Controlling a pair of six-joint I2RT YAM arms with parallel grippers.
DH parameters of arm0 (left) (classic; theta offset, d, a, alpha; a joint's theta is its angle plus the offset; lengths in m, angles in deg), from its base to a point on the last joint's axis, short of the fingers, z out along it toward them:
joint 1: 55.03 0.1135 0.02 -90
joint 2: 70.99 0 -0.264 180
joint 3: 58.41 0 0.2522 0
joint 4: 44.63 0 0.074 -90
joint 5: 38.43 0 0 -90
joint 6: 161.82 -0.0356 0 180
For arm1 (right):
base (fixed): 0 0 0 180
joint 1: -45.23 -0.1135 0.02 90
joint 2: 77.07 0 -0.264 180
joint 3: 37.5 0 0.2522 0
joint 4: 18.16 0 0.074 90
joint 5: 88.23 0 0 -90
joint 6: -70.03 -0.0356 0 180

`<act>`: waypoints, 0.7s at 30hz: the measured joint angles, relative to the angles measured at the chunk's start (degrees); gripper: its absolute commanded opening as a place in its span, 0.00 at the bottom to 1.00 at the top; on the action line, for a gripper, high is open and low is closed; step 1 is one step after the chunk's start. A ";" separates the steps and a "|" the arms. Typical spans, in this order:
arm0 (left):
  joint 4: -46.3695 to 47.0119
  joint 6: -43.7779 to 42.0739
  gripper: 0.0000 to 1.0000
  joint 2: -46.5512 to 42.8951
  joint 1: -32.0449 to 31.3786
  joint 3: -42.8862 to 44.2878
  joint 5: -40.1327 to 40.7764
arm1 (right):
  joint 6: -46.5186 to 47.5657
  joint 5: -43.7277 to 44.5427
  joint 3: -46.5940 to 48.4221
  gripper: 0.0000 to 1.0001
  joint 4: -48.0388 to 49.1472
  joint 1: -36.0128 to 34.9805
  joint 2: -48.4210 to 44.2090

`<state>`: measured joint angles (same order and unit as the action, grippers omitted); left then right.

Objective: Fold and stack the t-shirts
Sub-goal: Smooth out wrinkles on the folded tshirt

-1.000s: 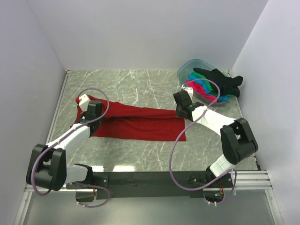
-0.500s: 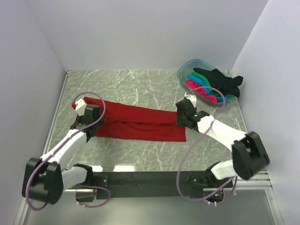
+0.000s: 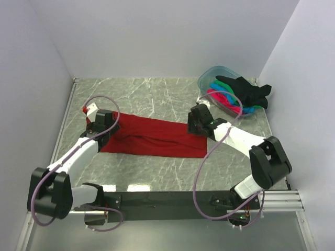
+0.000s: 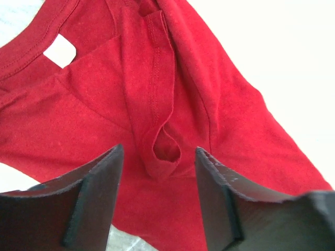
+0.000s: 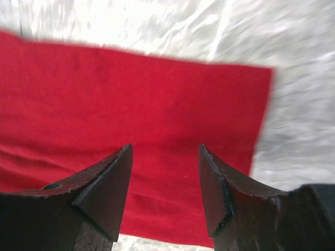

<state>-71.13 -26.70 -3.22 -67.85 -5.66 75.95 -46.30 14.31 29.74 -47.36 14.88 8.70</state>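
Note:
A dark red t-shirt (image 3: 157,138) lies flat on the marble table, folded into a long band. My left gripper (image 3: 103,127) hangs open over its collar end. In the left wrist view the left gripper (image 4: 159,157) straddles a folded sleeve (image 4: 165,149) without touching it, and a white label (image 4: 62,52) shows at the neck. My right gripper (image 3: 195,124) is open just above the hem end. The right wrist view shows the right gripper (image 5: 165,151) with only flat red cloth (image 5: 157,94) below. A black t-shirt (image 3: 246,89) drapes over the tub, with pink (image 3: 215,96), blue (image 3: 226,97) and green (image 3: 215,83) ones inside.
The clear bluish tub (image 3: 205,79) stands at the back right corner, close behind my right arm. White walls close in the table on three sides. A metal rail (image 3: 65,123) runs along the left edge.
Both grippers have gone from shut to open and let go of the red shirt. The right gripper has shifted left over the hem end; the shirt still lies flat in much the same band.

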 measured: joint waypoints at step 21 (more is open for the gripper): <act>2.29 -3.76 0.33 24.85 2.32 10.14 0.61 | -0.87 -9.18 -2.45 0.59 5.03 -3.91 4.39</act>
<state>-68.83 -30.46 21.63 -65.54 4.48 76.56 -47.17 5.13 27.29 -42.34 10.97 13.10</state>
